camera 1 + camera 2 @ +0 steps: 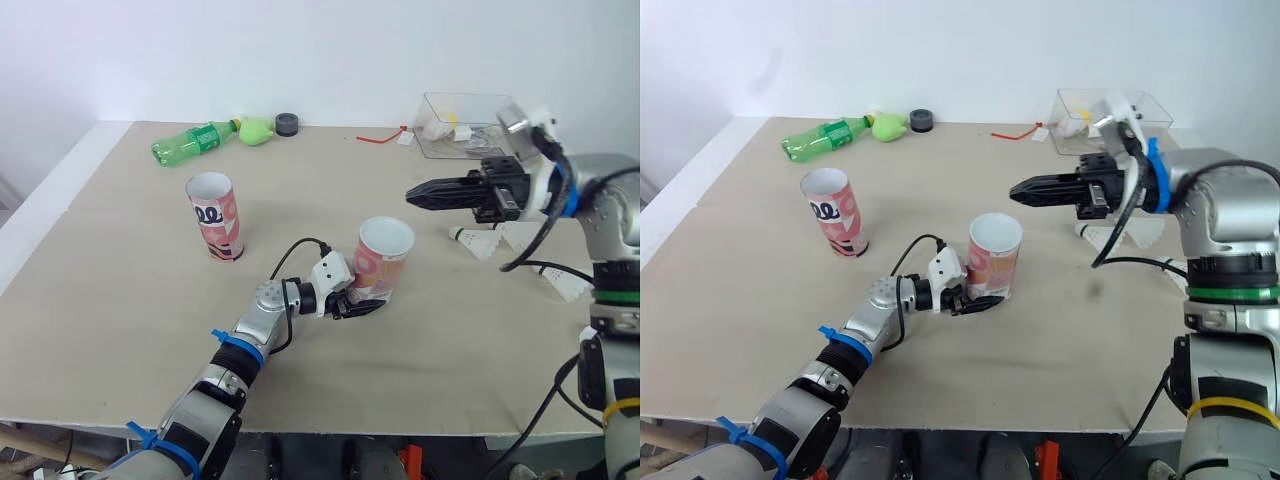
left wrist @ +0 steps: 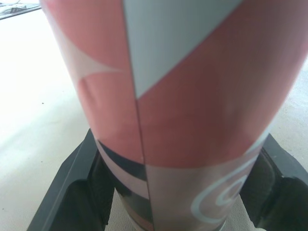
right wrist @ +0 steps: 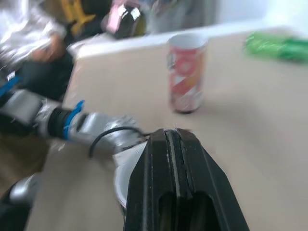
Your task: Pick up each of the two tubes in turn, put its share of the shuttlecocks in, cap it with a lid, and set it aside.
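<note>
As the head views show the tabletop [image 1: 120,300], the left hand [image 1: 368,303], arm low and outstretched, pinches the base of the near tube [image 1: 385,255], its pink swirling print unreadable, while the right hand [image 1: 411,195] hovers above and right of that tube, pressed together; the second tube [image 1: 214,215] stands well left of it, shuttlecocks [image 1: 480,243] right of it. From the left wrist, both fingers [image 2: 79,192] touch the near tube's wall. From the right wrist, the closed hand points toward the second tube.
</note>
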Robot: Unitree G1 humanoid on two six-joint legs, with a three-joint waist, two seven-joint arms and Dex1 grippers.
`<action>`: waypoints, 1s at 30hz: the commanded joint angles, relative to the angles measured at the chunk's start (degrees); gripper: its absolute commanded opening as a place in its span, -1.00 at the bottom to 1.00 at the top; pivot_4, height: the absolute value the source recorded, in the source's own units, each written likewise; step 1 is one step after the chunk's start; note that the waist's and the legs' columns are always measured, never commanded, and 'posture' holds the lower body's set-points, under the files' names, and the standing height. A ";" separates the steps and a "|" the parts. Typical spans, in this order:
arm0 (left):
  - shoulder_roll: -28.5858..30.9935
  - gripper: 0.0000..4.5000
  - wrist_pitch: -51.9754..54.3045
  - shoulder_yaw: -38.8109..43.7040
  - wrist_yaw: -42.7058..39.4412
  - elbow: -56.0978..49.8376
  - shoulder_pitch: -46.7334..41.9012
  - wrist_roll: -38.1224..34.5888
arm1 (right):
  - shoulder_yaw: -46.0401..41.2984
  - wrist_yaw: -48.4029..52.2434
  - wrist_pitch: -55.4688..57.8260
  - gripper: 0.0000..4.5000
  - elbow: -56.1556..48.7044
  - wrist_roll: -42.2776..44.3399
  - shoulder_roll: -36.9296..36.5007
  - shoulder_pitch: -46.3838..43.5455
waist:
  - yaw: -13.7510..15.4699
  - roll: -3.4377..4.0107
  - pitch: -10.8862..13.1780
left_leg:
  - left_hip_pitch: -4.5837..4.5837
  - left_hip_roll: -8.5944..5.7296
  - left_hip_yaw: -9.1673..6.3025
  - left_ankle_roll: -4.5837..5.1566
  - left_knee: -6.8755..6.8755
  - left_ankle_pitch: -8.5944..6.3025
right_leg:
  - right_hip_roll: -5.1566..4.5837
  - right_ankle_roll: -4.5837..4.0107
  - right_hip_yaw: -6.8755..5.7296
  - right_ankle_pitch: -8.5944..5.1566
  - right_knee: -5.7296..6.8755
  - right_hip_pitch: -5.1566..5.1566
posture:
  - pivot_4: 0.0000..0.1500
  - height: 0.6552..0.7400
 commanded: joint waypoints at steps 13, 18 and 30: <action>3.59 1.00 3.05 -0.87 -2.83 -4.58 3.31 -0.07 | -7.99 -16.22 -19.29 0.95 -17.76 -1.76 5.49 33.47 | -0.14 0.23 0.13 | 0.00 0.05 0.09 -0.03 -0.20 0.03 | 0.37 0.13 0.12 -0.14 0.04 0.02 | 1.00 1.00; 6.71 1.00 2.79 -1.16 -4.58 -7.59 3.92 0.02 | -4.95 -18.80 -20.08 0.95 -18.50 -2.47 8.43 37.40 | -0.12 0.19 0.17 | 0.01 0.26 0.07 -0.08 -0.20 0.04 | 0.61 0.04 0.11 -0.22 0.04 0.02 | 1.00 1.00; 13.11 1.00 3.56 -0.53 -5.61 -17.03 9.17 -1.85 | 1.81 -25.81 -24.71 0.95 -18.06 -6.91 14.83 42.04 | -0.12 0.24 0.19 | 0.03 0.58 0.06 -0.29 -0.21 -0.01 | 0.92 -0.27 0.13 -0.36 0.10 -0.04 | 1.00 1.00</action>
